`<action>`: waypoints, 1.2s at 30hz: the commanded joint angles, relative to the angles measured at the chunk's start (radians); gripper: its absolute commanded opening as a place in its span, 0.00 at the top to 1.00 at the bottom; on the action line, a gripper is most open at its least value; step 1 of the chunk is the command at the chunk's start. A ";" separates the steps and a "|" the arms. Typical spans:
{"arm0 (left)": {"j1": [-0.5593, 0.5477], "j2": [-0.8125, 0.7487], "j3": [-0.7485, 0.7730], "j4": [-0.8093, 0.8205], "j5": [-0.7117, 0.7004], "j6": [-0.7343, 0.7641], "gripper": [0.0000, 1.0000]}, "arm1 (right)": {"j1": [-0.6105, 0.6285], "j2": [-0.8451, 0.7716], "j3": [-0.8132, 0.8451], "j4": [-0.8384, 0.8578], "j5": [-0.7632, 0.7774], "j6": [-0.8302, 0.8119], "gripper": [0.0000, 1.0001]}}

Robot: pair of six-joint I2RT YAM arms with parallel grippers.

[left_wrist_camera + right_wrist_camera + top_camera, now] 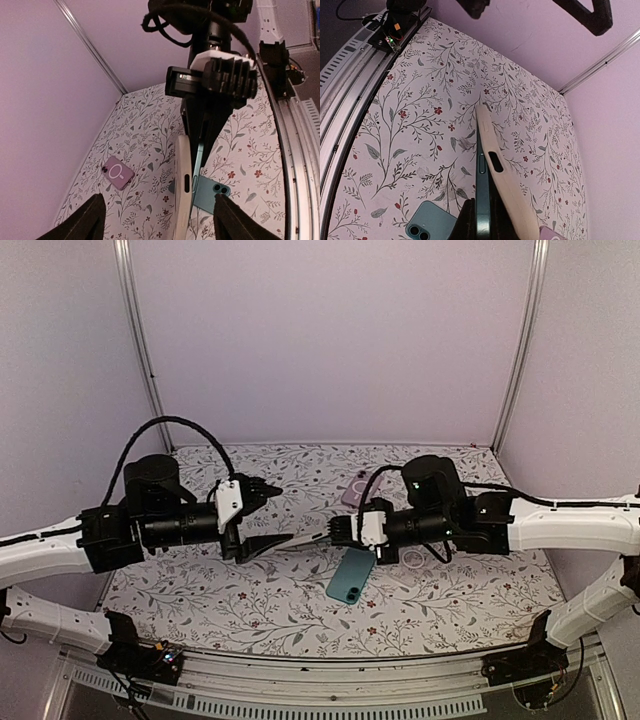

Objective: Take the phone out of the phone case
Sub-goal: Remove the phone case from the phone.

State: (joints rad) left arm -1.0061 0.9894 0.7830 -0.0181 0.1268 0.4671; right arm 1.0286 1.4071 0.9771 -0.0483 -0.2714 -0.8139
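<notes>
We see the phone (482,200) edge on: a thin dark teal slab with a side button. The phone case (502,165), cream with an oblong cut-out in its rim, lies against one face and splays away from it toward the near end. Both are held in the air above the middle of the table (250,610), between the two arms. The right gripper (338,530) is pressed together on the phone's near end only. The left gripper (283,513) stands spread wide, its fingers to either side of the free end and touching nothing.

The table wears a pale cloth printed with grey leaves and small red flowers. A teal handset (350,575) lies on it back up, with its twin lenses showing, just below the right gripper. A purple case (357,488) with a ring on its back lies farther back. Lilac walls (320,340) with aluminium posts (135,330) close in the space, and a metal rail (350,95) runs along the near edge.

We cannot tell how much of the phone still sits inside the case, since both show only their edges. A whitish round thing (412,557) under the right wrist is too hidden to name.
</notes>
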 commanded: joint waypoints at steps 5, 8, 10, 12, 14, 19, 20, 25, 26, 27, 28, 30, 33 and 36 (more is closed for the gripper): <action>0.028 0.127 0.101 0.056 0.200 -0.211 0.33 | 0.039 -0.041 0.010 0.063 -0.006 -0.030 1.00; 0.028 0.181 0.119 0.057 0.252 -0.242 0.35 | 0.054 -0.034 0.021 0.064 0.004 -0.039 1.00; 0.027 0.212 0.127 0.055 0.267 -0.261 0.35 | 0.063 -0.028 0.028 0.062 0.013 -0.047 1.00; 0.027 0.241 0.139 0.048 0.266 -0.275 0.37 | 0.074 -0.023 0.034 0.062 0.023 -0.057 1.00; 0.027 0.260 0.143 0.044 0.272 -0.278 0.39 | 0.084 -0.022 0.038 0.066 0.028 -0.064 1.00; 0.025 0.292 0.154 0.024 0.255 -0.275 0.47 | 0.102 -0.025 0.049 0.073 0.044 -0.079 1.00; 0.025 0.295 0.154 0.021 0.251 -0.271 0.48 | 0.103 -0.026 0.049 0.076 0.047 -0.079 1.00; 0.019 0.309 0.156 -0.032 0.231 -0.246 0.48 | 0.107 -0.034 0.048 0.084 0.061 -0.084 1.00; 0.018 0.312 0.159 -0.044 0.223 -0.241 0.48 | 0.108 -0.037 0.047 0.085 0.063 -0.086 1.00; 0.016 0.315 0.161 -0.053 0.219 -0.236 0.49 | 0.109 -0.039 0.046 0.086 0.067 -0.086 1.00; 0.015 0.319 0.163 -0.060 0.213 -0.232 0.50 | 0.110 -0.041 0.045 0.087 0.069 -0.088 1.00; 0.012 0.328 0.166 -0.072 0.186 -0.222 0.52 | 0.112 -0.048 0.043 0.087 0.077 -0.090 1.00; 0.006 0.337 0.167 -0.084 0.148 -0.214 0.54 | 0.111 -0.060 0.036 0.092 0.083 -0.090 1.00; -0.005 0.346 0.168 -0.084 0.084 -0.200 0.66 | 0.115 -0.075 0.026 0.100 0.076 -0.082 1.00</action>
State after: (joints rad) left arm -0.9981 1.3117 0.9344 -0.0586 0.3138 0.2379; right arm 1.1278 1.4014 0.9771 -0.0528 -0.1829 -0.8951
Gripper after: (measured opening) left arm 0.405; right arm 0.059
